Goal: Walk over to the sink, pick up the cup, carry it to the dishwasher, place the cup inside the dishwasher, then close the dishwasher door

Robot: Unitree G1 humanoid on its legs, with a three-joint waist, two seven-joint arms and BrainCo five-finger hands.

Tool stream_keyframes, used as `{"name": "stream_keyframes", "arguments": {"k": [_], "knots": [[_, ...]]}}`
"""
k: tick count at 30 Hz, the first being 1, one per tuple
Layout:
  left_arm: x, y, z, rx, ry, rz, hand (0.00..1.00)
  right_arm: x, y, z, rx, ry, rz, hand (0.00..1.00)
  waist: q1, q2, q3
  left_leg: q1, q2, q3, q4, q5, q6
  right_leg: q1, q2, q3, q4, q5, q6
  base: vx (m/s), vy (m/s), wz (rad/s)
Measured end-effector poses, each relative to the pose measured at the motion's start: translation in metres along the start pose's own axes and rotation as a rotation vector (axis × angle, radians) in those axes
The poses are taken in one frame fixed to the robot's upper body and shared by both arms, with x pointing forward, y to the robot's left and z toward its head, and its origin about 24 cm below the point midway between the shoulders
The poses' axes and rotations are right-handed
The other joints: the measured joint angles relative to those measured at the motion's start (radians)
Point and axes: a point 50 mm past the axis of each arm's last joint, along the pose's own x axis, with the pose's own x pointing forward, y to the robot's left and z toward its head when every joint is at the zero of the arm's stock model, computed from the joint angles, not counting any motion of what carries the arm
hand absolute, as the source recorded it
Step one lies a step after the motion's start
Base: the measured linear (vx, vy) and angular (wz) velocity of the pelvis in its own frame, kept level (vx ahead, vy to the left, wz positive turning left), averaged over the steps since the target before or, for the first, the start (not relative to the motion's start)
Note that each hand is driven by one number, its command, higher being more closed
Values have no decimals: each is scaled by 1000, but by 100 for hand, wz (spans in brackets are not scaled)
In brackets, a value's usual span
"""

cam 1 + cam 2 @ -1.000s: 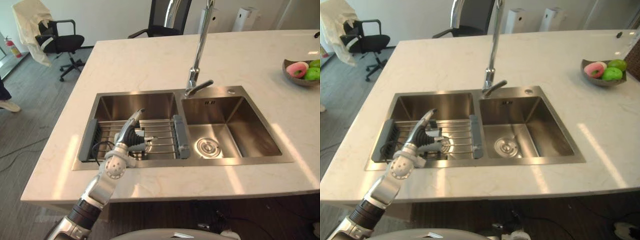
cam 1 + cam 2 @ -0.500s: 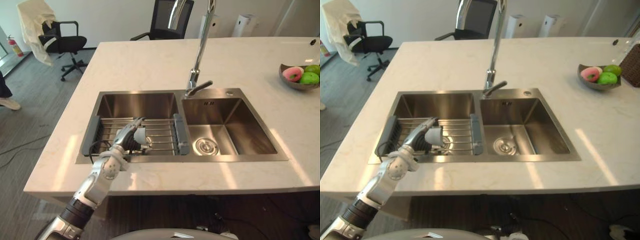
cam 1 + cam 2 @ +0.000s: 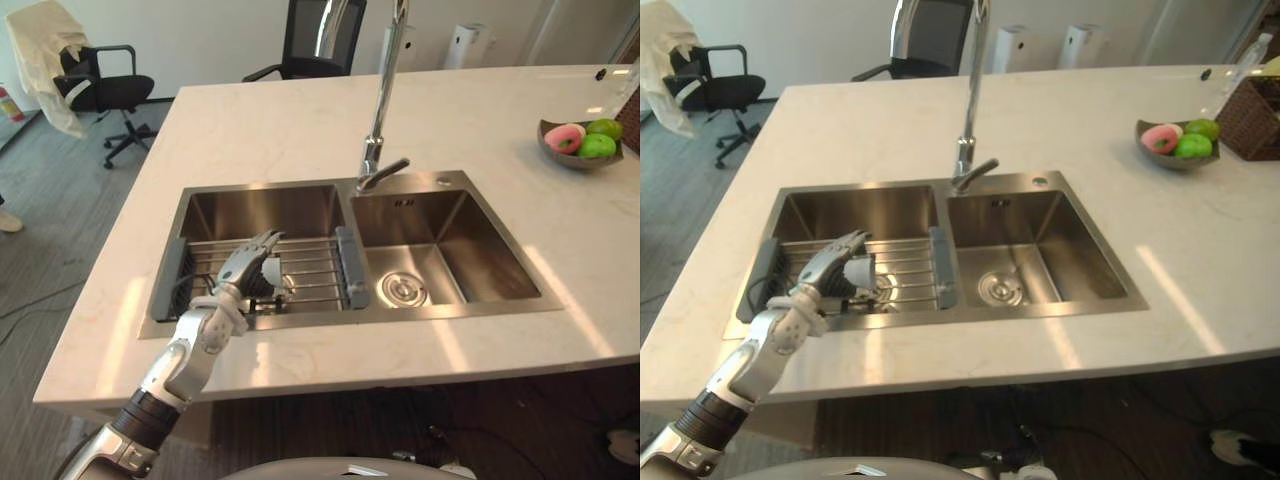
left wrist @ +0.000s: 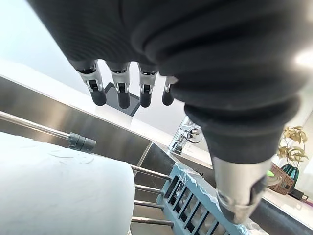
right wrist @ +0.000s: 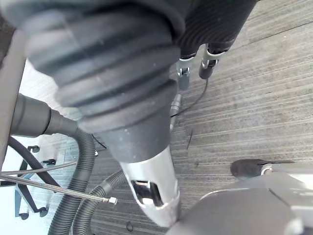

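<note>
Your left hand [image 3: 247,268] is hovering, fingers straight and empty, over the cup [image 4: 58,186] at the sink's [image 3: 452,181] nine o'clock; your right hand [image 5: 148,192] is hanging loose.

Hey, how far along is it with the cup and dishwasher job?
Done: it stands at the sink. In progress: the left robot hand is open over the cup on the rack in the left basin, not yet closed. Left: grasp it, carry it to the dishwasher, load it, shut the door. The right robot hand hangs by the floor.
</note>
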Motion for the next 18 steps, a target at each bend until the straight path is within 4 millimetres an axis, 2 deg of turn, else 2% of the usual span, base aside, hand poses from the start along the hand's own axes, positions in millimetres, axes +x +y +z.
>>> {"name": "stream_keyframes", "arguments": {"k": [7, 18], "knots": [[1, -10, -21, 99, 79, -87, 0, 0, 0, 1, 0, -2, 0, 0, -15, 2, -2, -1, 1, 15, 0, -2, -1, -4, 2, 15, -9, 6, 1, -22, -17, -6], [2, -8, -49, 160, 197, -112, 0, 1, -1, 2, -2, 2, 1, 0, -31, 1, -3, -1, 2, 23, 5, -6, -2, -10, 3, 25, -9, 8, 1, -1, -5, -3]]}}
